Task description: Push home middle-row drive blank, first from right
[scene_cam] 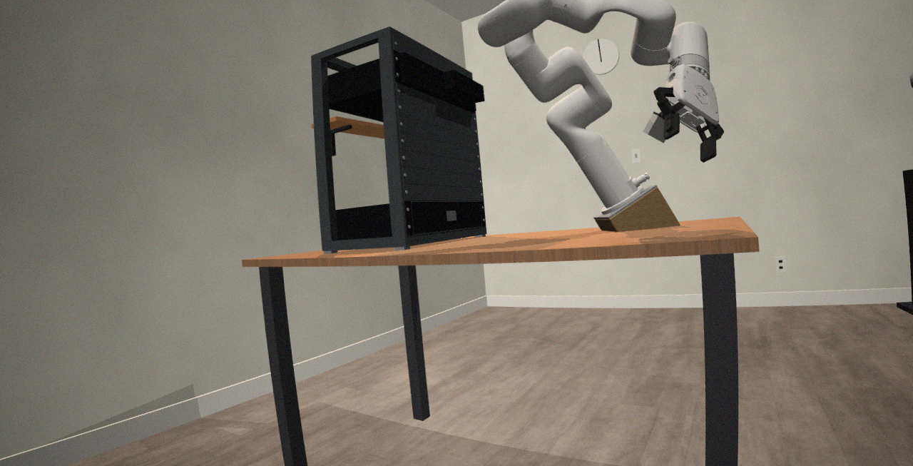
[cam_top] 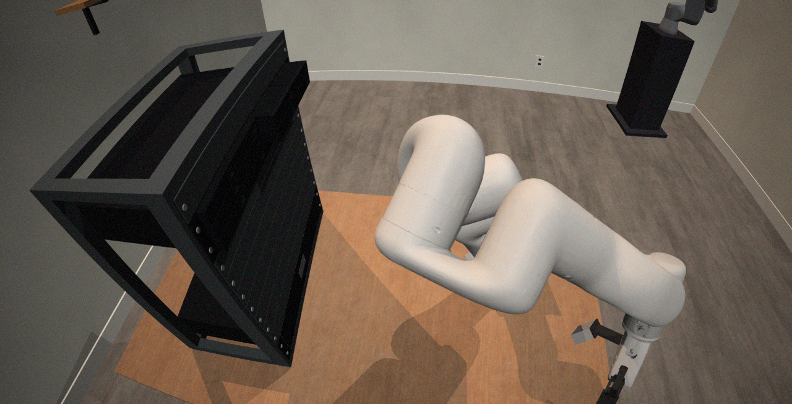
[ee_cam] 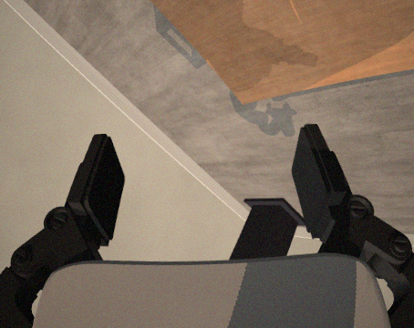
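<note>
1. The tool (scene_cam: 687, 134) hangs with its fingers spread wide apart, nothing between them, high above the far end of the desk (scene_cam: 574, 245).
2. It points down and away from the rack (scene_cam: 399, 140), well apart from it.
3. The rack stands at the desk's opposite end; its dark front is too dim to pick out the target blank.

I see a rack (scene_cam: 389, 143) of matt dark grey metal with small shiny screw heads down its front posts. My arm (scene_cam: 574, 111) has a smooth, off-white plastic-looking shell; the fingers look like matt black plastic. The table (scene_cam: 511, 247) top is smooth orange wood, and the floor (scene_cam: 574, 367) is grey wood planking.
</note>
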Robot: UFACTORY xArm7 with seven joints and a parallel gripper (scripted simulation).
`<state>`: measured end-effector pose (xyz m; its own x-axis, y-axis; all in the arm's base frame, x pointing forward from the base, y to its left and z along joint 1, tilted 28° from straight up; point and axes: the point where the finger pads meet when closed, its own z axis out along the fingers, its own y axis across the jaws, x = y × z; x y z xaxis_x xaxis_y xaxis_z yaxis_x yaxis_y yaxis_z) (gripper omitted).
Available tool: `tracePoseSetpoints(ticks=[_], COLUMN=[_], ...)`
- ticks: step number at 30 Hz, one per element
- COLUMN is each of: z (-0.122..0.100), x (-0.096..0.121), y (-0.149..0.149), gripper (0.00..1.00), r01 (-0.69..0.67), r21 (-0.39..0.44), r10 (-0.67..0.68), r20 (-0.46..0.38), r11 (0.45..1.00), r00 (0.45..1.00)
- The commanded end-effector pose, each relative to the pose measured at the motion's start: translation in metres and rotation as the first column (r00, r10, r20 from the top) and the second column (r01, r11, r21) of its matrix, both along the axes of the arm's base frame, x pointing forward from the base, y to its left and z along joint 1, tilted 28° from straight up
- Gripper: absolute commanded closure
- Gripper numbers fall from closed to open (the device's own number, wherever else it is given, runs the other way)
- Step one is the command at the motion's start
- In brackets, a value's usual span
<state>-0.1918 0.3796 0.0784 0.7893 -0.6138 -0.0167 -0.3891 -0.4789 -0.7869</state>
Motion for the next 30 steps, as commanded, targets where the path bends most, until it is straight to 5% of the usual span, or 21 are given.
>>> tracePoseSetpoints(ticks=[1, 10, 19, 22, 30], z=[-0.018, -0.036, -0.056, -0.056, -0.067], x=[-0.041, -0.083, -0.139, -0.139, -0.179], y=[-0.018, -0.050, -0.107, -0.107, -0.166], gripper=[0.00, 0.00, 0.00, 0.00, 0.00], r01=[-0.133, -0.289, -0.500, -0.500, -0.662], r21=[-0.066, -0.141, -0.230, -0.230, -0.287], r10=[0.131, 0.279, 0.470, 0.470, 0.607], r20=[-0.037, -0.087, -0.174, -0.174, -0.263], r11=[0.989, 0.947, 0.835, 0.835, 0.693], r00=[0.991, 0.956, 0.865, 0.865, 0.749])
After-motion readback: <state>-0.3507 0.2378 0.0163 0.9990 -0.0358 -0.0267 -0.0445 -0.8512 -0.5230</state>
